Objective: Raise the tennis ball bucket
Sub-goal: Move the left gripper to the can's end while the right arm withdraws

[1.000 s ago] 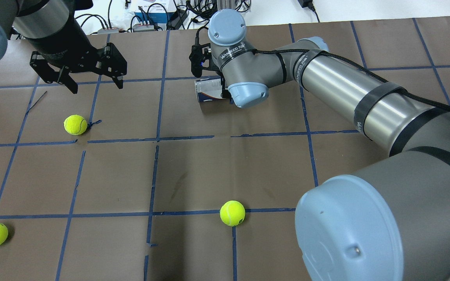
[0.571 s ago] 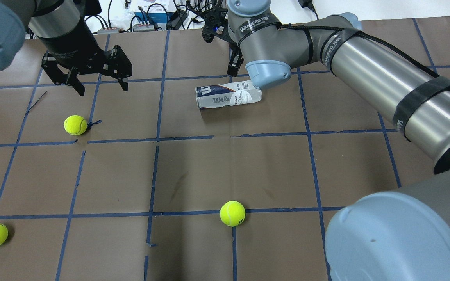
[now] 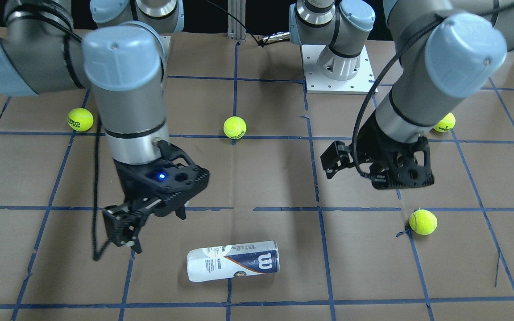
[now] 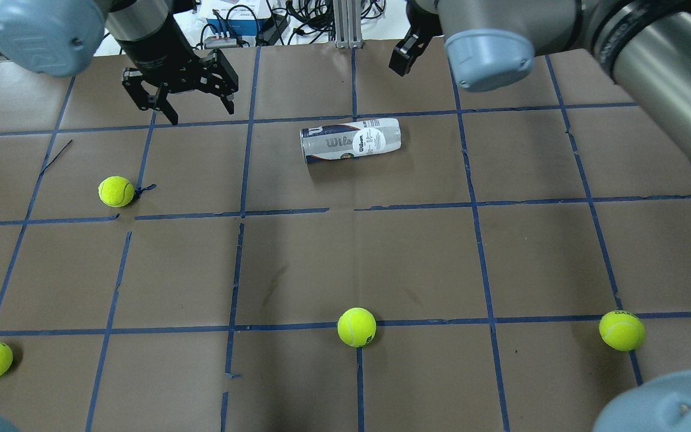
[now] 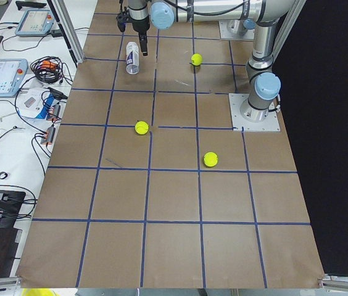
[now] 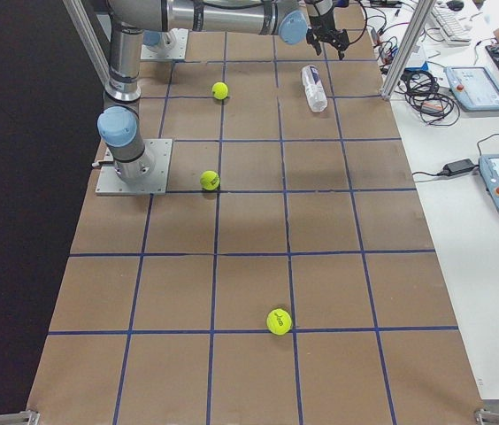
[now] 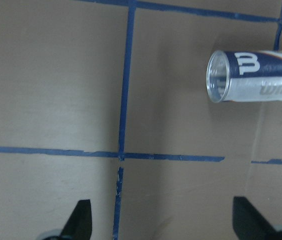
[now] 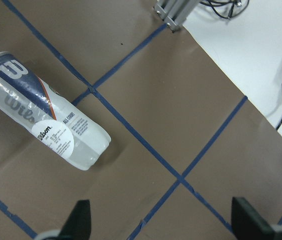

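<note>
bright even overhead light, soft shadows, sharp focus

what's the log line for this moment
tennis ball bucket: on its side, ungripped | left gripper: open | right gripper: open | lift: not done

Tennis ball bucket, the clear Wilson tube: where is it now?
Overhead view: the clear plastic cylindrical tennis ball bucket lies on its side, far centre, between the left pincer and right pincer, touching neither.

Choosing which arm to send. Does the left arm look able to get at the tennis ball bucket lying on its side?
Probably yes. The left gripper hangs open beside the tennis ball bucket, with only bare table between them; the nearest tennis ball lies on its other side.
</note>
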